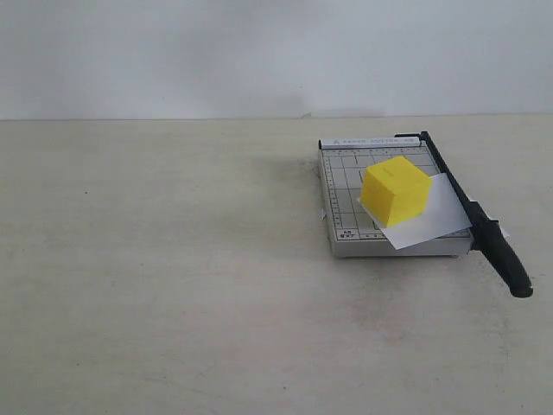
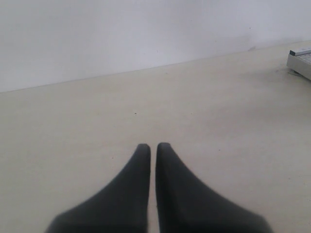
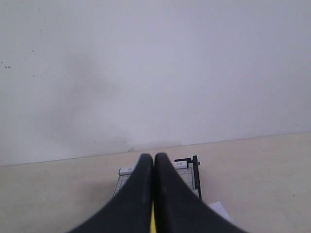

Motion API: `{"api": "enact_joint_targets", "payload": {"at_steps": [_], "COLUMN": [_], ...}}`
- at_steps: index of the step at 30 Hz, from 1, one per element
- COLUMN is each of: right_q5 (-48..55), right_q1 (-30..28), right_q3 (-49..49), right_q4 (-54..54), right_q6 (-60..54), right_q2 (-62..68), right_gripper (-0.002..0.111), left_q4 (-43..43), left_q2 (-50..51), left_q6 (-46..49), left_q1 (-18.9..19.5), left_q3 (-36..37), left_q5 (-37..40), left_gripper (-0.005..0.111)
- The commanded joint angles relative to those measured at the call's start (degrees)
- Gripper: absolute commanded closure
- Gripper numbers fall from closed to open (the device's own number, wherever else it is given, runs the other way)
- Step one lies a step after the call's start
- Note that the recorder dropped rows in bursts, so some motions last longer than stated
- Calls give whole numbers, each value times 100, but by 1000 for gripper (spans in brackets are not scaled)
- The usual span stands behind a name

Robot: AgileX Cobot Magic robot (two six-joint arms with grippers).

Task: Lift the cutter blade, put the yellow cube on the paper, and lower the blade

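The yellow cube (image 1: pixel 395 191) sits on the white paper (image 1: pixel 436 220), which lies askew on the grey trimmer base (image 1: pixel 341 186). The cutter blade (image 1: pixel 458 194) lies flat along the base's right edge, its thick black handle (image 1: pixel 505 259) sticking out toward the front. Neither gripper shows in the exterior view. My left gripper (image 2: pixel 153 145) is shut and empty over bare table, far from the trimmer. My right gripper (image 3: pixel 153 156) is shut and empty, held above and in front of the trimmer; the blade (image 3: pixel 196 174), a paper corner (image 3: pixel 221 209) and a yellow sliver of the cube (image 3: pixel 152 221) show around its fingers.
The trimmer stands at the right of a pale tabletop (image 1: pixel 173 259), with a white wall behind. One corner of the trimmer (image 2: pixel 301 60) shows at the edge of the left wrist view.
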Motion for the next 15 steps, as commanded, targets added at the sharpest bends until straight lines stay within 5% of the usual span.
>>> {"api": "enact_joint_targets", "payload": {"at_steps": [1,15], "right_q5": [521,578], "right_q1": [8,8], "right_q3": [219,350], "right_q4": [20,31], "right_q6": [197,310], "right_q2": [-662,-873], "right_gripper": [108,108], "left_q4": [-61,-61], "left_q2": [-17,-17], "left_q6": [35,35], "left_q1": [7,7], "left_q3": [23,23], "left_q5": [7,7], "left_gripper": [102,102]}}
